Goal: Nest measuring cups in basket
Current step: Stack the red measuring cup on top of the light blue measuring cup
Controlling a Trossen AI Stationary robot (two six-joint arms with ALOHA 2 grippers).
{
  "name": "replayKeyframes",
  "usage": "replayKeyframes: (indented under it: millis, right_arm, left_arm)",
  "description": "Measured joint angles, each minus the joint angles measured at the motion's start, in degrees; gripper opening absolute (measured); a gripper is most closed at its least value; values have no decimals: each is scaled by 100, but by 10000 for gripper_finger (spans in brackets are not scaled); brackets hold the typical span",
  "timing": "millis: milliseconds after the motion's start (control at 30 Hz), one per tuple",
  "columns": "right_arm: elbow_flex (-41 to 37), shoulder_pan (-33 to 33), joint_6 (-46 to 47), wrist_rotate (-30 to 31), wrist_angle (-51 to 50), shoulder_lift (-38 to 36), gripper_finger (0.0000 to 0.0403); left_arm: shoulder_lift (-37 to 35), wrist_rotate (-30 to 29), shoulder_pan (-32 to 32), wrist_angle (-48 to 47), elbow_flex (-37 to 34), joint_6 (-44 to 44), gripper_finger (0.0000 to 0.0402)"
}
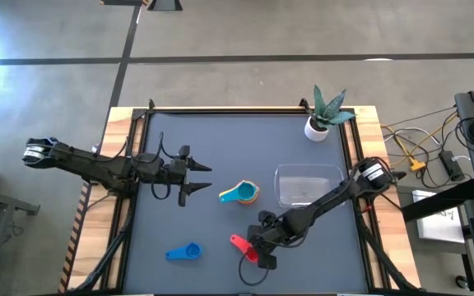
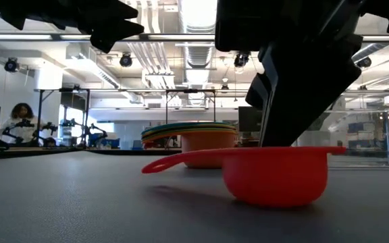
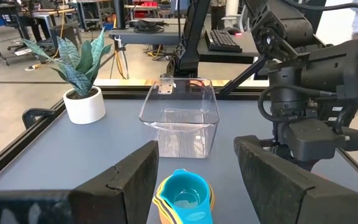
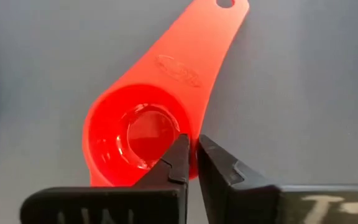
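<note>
Two pincers, right pincer (image 4: 191,155) pinching red cup (image 4: 142,134) rim, left pincer (image 3: 194,171) spread above nested cups (image 3: 184,198).

- A dark grey tabletop (image 1: 220,148) with a wooden border.
- A spiky green plant in a white pot (image 1: 318,127) near its far right corner.
- Cables (image 1: 422,152) right of the tabletop.
- A seated person (image 2: 19,118) far behind.

one red measuring cup (image 1: 242,245) lies alone at about 6 o'clock on the tabletop (image 1: 220,140), and one blue measuring cup (image 1: 183,252) lies at 7 o'clock. one stack of nested cups (image 1: 239,193) sits near the centre, teal on top; how many it holds cannot be told. one clear basket (image 1: 307,183) stands at 3 o'clock, one potted plant (image 1: 326,113) at 1 o'clock. two arms, each with one gripper.
</note>
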Motion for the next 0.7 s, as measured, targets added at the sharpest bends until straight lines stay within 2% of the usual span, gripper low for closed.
replayKeyframes:
  millis: [367,700]
  right_arm:
    - [306,-342,-727,158,-628,-630,9]
    - [298,-1408,-1733,296,-788,-1257,9]
  left_arm:
    - [0,0,0,-2,0,0,204]
    - [2,-2,4,-4,0,4,204]
